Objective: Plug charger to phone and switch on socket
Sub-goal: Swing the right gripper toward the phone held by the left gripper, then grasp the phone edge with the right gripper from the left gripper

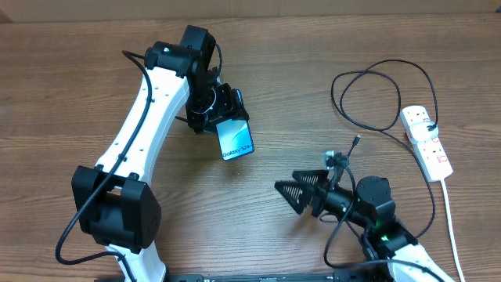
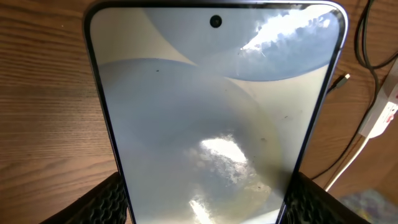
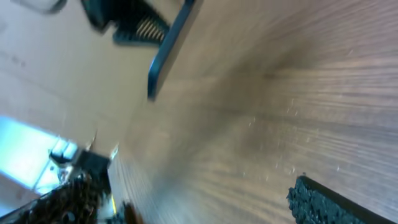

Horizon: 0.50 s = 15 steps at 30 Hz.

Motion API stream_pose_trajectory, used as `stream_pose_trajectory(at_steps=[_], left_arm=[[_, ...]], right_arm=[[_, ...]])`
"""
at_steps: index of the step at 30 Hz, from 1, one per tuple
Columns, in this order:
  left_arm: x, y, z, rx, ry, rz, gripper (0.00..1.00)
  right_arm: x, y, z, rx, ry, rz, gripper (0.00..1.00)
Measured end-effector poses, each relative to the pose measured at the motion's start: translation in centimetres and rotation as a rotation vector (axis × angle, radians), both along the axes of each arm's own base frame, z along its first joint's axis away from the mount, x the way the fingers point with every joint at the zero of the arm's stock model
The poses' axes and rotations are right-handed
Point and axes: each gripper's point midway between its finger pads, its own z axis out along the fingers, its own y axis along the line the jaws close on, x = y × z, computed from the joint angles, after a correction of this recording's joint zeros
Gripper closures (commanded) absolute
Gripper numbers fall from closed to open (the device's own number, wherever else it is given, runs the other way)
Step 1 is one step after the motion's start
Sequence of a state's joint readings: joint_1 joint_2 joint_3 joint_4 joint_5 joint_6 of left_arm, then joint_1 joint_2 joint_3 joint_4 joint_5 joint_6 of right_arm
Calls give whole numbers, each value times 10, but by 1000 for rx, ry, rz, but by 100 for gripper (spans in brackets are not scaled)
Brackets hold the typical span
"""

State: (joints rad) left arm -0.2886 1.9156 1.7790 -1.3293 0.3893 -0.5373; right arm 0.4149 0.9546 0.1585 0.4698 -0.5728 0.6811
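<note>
My left gripper (image 1: 221, 110) is shut on the phone (image 1: 236, 138) and holds it tilted above the table at centre left. In the left wrist view the phone's pale blue-white screen (image 2: 214, 112) fills the frame, gripped at its long edges by both black fingers (image 2: 102, 202). The charger, a thin black cable (image 1: 368, 78), loops from the white socket (image 1: 427, 141) at the right edge, and its connector tip (image 1: 356, 141) lies free on the wood. My right gripper (image 1: 288, 196) stands open and empty low over the table, left of the connector. The blurred right wrist view shows the phone's dark edge (image 3: 168, 43).
The socket's thick white cord (image 1: 454, 227) runs toward the front right edge. The right arm's base (image 1: 376, 207) sits at the front right. The left arm's white link (image 1: 141, 125) crosses the left side of the wooden table (image 1: 313, 94).
</note>
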Motion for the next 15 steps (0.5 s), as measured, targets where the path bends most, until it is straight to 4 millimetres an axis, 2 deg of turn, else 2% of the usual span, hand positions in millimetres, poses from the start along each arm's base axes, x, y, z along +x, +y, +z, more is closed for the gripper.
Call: stream_pose_trajectory(at_steps=[6, 11, 15], left_arm=[[8, -2, 1, -11, -9, 57, 55], [14, -4, 2, -21, -15, 109, 56], [16, -5, 2, -23, -5, 144, 56]], right_arm=[[27, -4, 0, 84, 65, -127, 0], [37, -3, 5, 141, 75, -162, 0], [36, 2, 10, 167, 64, -153, 0]])
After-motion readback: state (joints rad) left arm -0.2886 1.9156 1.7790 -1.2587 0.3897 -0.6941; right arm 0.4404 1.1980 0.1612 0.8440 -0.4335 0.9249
